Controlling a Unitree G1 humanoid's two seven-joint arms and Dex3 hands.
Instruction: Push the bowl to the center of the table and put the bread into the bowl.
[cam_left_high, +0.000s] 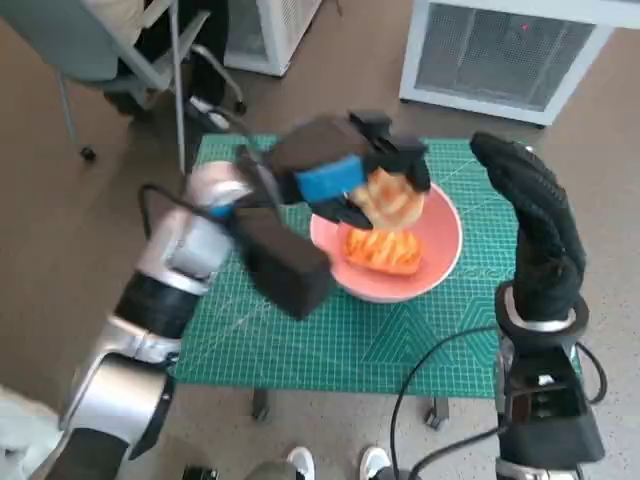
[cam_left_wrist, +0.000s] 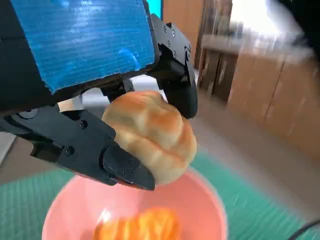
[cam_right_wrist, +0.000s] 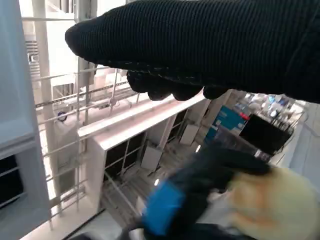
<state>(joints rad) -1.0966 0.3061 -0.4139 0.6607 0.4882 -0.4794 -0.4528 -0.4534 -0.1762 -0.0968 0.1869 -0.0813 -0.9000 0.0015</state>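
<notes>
The bread (cam_left_wrist: 150, 135) is held between the fingers of the left hand (cam_left_high: 340, 175) just above the pink bowl (cam_left_high: 440, 235), which stands near the middle of the green worktop (cam_left_high: 300, 340) and already has an orange piece (cam_left_high: 382, 250) in it; so I judge the placing step is in hand, and next the fingers must open to drop it. The right hand (cam_left_high: 535, 225) hovers beside the bowl holding nothing, but its fingers are hard to make out, and in the right wrist view the left hand and bread are blurred.

No lettering, label, brand or number can be read in any view. The green mat (cam_left_high: 330, 340) covering the surface carries only pale grid lines and larger pale patterns, and the blue tape (cam_left_wrist: 85, 40) on the left robot hand is blank.
</notes>
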